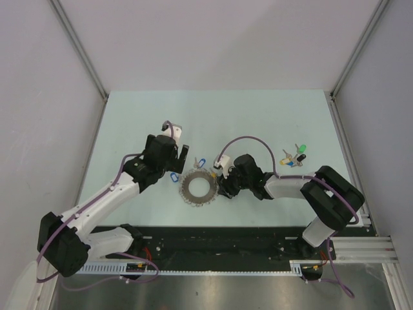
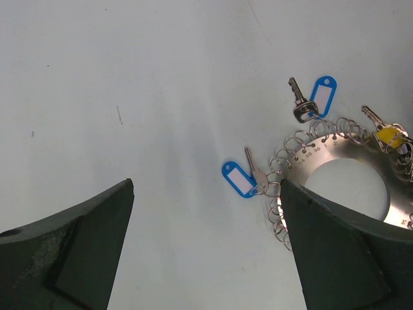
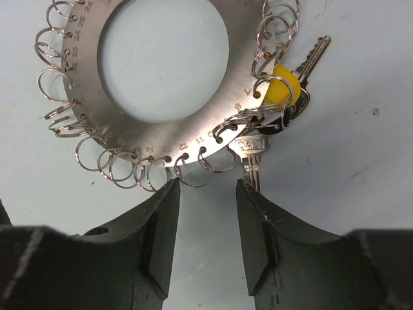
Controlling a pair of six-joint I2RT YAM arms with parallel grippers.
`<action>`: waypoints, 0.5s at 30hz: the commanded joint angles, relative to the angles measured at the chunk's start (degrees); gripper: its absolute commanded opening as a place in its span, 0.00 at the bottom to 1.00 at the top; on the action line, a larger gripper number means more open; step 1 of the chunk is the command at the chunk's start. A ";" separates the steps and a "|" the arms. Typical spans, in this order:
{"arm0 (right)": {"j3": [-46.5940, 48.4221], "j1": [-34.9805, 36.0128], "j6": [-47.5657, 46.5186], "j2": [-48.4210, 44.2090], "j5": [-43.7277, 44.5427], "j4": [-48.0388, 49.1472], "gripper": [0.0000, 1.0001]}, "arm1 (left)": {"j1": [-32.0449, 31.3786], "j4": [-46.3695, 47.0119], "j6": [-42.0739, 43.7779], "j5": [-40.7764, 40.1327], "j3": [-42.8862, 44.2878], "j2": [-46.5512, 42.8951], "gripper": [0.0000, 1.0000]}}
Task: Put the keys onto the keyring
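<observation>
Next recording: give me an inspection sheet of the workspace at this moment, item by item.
Surface: pale green table, no marks of note.
Job's things: keyring lies flat at centre, small split rings round its rim. A yellow-capped key hangs on it, and blue-tagged keys sit at its rim. Loose keys lie apart on the right.
Clutter: nothing seen.
Grippers: left gripper wide open, beside the ring. Right gripper has its jaws apart at the ring's edge, holding nothing.
Cables: purple cable loops over the right arm.
Surroundings: grey walls; black rail at the near edge.
</observation>
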 commanded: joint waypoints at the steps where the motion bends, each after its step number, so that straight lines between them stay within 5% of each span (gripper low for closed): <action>1: 2.98 0.95 -1.68 1.49 -0.11 2.73 0.46 | 0.22 0.62 0.69 -1.52 0.30 0.09 1.00; 15: 4.47 2.18 -3.17 2.46 1.03 0.63 0.36 | 0.31 0.44 0.95 -1.17 0.38 0.26 1.00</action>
